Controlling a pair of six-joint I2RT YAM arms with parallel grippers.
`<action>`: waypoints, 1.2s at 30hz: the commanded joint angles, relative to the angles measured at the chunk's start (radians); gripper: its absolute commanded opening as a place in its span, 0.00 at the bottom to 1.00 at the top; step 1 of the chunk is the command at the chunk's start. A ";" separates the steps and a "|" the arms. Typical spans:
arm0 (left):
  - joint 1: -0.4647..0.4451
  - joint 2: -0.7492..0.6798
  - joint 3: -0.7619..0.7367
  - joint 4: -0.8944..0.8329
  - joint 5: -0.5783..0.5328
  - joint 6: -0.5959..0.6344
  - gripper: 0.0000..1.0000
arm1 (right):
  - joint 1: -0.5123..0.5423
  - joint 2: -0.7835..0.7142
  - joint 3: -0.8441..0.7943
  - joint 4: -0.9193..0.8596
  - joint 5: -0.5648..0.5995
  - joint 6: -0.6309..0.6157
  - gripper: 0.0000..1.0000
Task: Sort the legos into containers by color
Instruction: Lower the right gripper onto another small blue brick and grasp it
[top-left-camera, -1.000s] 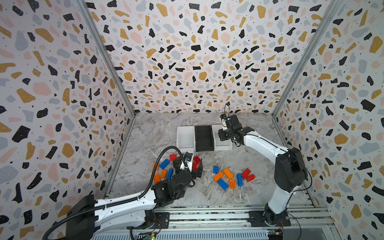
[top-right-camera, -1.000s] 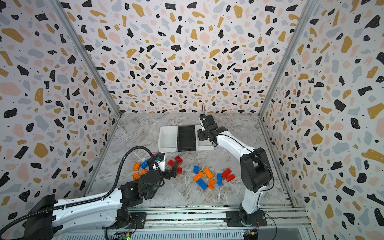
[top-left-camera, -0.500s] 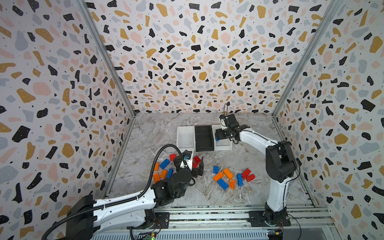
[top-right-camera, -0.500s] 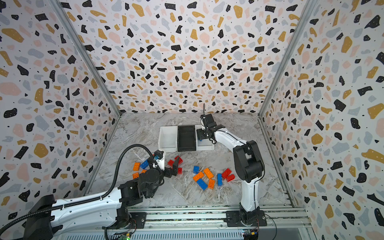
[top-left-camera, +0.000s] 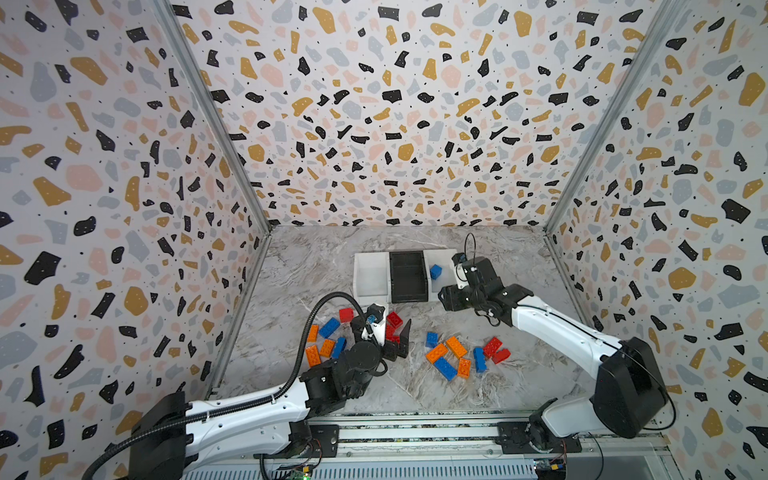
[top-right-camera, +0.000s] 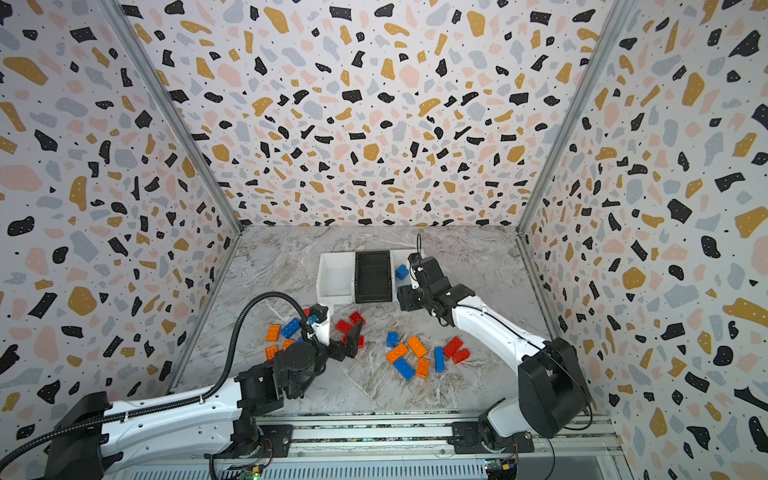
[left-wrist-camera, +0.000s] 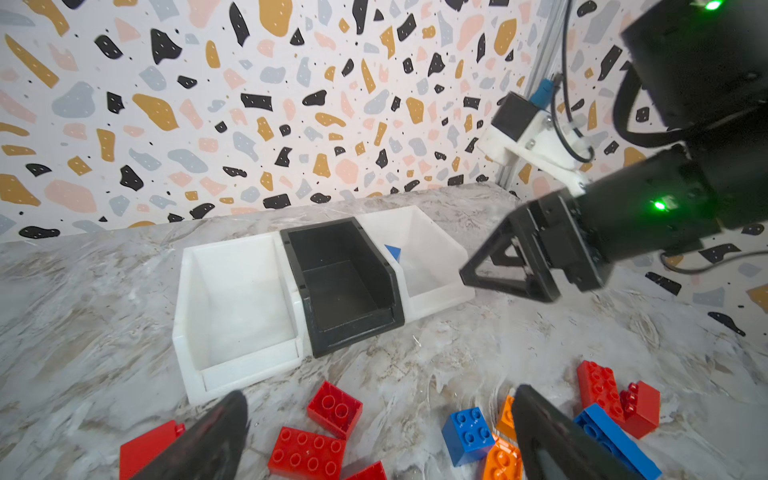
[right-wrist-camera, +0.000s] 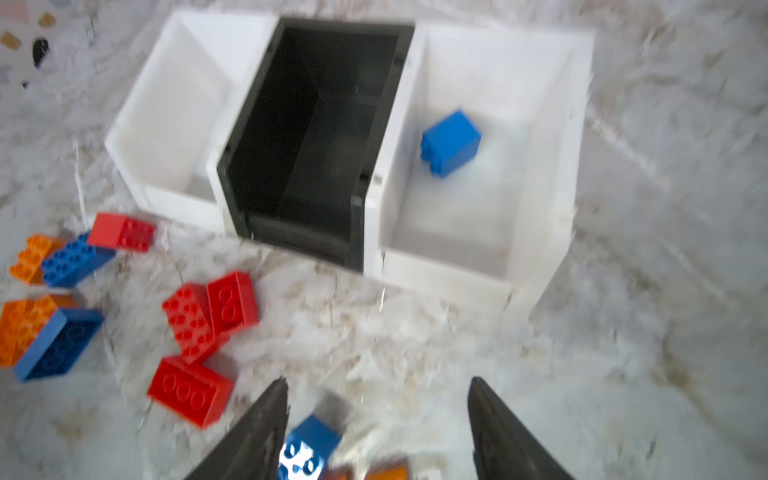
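Seeing blue brick (right-wrist-camera: 451, 143); catching only its corner behind black bin (left-wrist-camera: 353, 328) wall, left wrist view.
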 joint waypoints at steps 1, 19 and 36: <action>-0.004 -0.004 -0.018 0.031 0.022 -0.040 1.00 | 0.084 -0.031 -0.087 0.027 0.001 0.128 0.77; -0.005 -0.241 -0.150 -0.058 -0.048 -0.151 1.00 | 0.233 0.173 -0.055 0.088 0.109 0.337 0.73; -0.004 -0.211 -0.140 -0.063 -0.067 -0.127 1.00 | 0.242 0.240 -0.022 0.051 0.116 0.340 0.35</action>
